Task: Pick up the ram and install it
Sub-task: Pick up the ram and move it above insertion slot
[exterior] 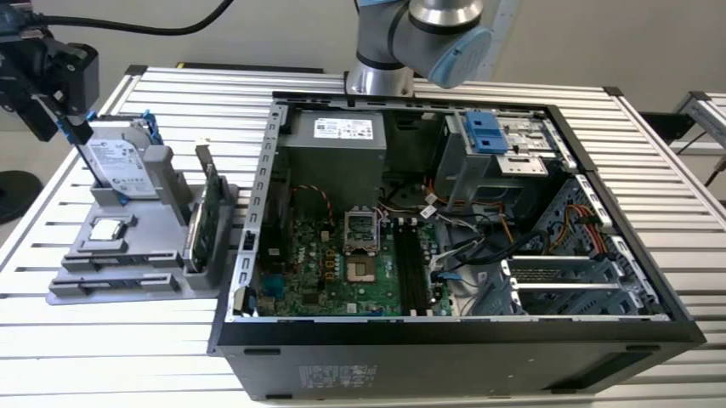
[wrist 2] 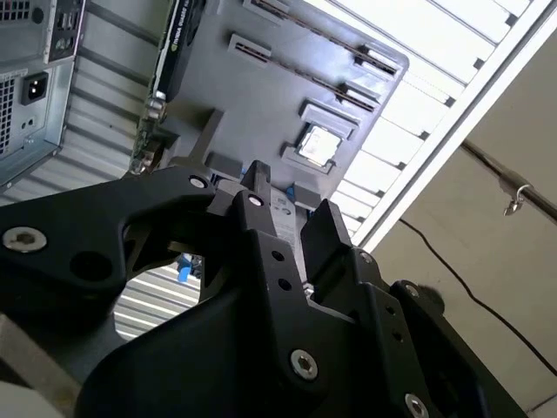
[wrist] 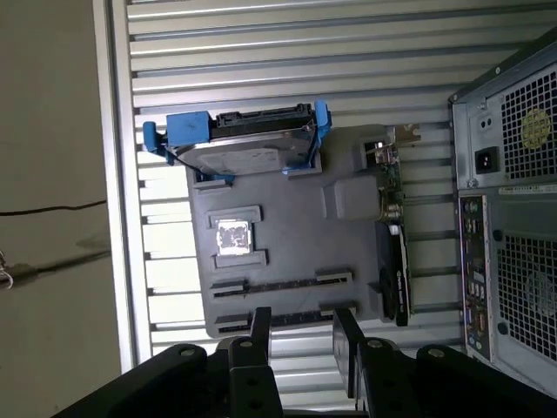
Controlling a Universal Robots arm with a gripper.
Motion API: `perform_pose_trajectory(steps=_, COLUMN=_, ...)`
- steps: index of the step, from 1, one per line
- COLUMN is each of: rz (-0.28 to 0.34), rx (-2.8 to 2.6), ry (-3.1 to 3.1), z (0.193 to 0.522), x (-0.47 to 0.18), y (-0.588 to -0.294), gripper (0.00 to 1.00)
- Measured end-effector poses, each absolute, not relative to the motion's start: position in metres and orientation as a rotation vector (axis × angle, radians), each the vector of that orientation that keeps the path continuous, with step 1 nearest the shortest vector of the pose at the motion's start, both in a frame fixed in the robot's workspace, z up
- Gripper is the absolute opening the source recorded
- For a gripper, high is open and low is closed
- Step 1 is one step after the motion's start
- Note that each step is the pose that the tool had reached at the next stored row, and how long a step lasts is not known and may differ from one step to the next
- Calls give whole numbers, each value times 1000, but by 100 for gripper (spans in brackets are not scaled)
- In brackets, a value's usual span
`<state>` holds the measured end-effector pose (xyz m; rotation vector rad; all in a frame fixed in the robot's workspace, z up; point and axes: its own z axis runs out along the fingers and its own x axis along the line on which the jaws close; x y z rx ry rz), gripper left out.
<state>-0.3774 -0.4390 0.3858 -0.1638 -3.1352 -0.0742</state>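
The ram stands in the two long slots of the grey parts holder. My gripper [exterior: 57,119] hangs at the exterior view's far left, above the blue-framed hard drive [exterior: 119,170] on the grey parts holder [exterior: 142,255]. In both wrist views its black fingers stand apart with nothing between them, so the gripper [wrist: 300,326] is open. Below it, the holder's two long slots [wrist: 278,285] look dark and narrow. The black memory slots [exterior: 414,268] lie on the green motherboard inside the open computer case [exterior: 454,331].
A small silver processor chip [wrist: 233,235] sits in a square recess of the holder. A green expansion card [exterior: 204,221] stands upright at the holder's case-side edge. The arm's base [exterior: 380,76] rises behind the case. Ribbed metal table [exterior: 114,357] surrounds everything.
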Motion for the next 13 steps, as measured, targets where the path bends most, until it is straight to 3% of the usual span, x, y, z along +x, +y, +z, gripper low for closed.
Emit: perform_pose_trajectory(steps=13, rz=-73, rx=-454, ry=-3111, z=385, x=-377, y=-439, gripper=100)
